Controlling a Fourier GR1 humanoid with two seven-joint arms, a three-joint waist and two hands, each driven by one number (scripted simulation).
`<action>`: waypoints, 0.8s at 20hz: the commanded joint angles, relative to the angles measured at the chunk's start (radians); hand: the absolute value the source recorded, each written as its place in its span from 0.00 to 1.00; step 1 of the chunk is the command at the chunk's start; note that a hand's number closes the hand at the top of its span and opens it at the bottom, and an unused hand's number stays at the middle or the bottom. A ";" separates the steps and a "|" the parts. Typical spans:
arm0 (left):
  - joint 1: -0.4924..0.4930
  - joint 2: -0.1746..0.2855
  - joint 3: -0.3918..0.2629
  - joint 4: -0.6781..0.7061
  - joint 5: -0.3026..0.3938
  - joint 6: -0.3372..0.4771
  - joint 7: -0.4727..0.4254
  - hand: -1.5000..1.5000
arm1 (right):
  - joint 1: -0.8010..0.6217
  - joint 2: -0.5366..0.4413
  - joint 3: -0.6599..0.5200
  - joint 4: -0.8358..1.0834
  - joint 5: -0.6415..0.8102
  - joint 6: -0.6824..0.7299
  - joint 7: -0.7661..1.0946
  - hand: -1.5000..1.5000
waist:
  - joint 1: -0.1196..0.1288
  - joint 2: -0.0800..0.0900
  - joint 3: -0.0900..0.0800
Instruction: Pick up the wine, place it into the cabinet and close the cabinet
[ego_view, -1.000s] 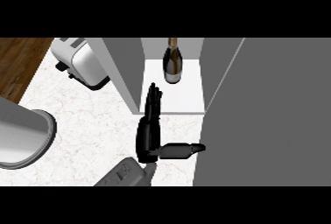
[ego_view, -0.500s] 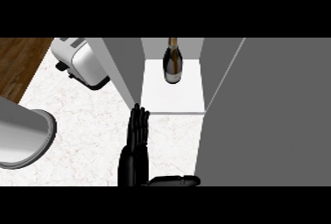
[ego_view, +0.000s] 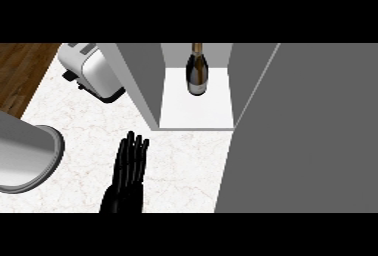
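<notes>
The wine bottle (ego_view: 196, 75) is dark with a gold neck and stands upright on the white floor of the cabinet (ego_view: 198, 112), toward its back. The cabinet's grey door (ego_view: 303, 130) is swung open toward me on the right. My left hand (ego_view: 129, 172) is in the air over the marble counter in front of the cabinet, below its left wall, well apart from the bottle. Its fingers are straight, point away from me and hold nothing. My right hand does not show.
A white toaster (ego_view: 92, 72) stands left of the cabinet. A large grey round pan or lid (ego_view: 22, 157) lies at the left edge. Dark wood (ego_view: 22, 75) borders the marble counter (ego_view: 184, 165) at the top left.
The hand has drawn back from the cabinet's mouth toward me and to the left. Its thumb and the forearm have dropped out of view. The bottle has stayed in the cabinet.
</notes>
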 joint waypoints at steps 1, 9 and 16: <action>0.088 0.112 0.030 -0.062 0.033 -0.111 -0.021 0.00 | 0.081 -0.022 0.030 -0.159 -0.144 0.031 0.107 1.00 | -0.004 -0.003 -0.001; 0.224 0.228 0.070 -0.248 0.030 -0.157 -0.007 0.00 | 0.155 0.016 0.114 -0.123 -0.124 0.067 0.045 1.00 | 0.001 -0.003 -0.001; 0.265 0.332 0.301 -0.268 0.158 -0.290 -0.011 0.00 | 0.209 0.023 0.191 -0.118 -0.195 0.068 0.108 1.00 | 0.000 -0.001 -0.001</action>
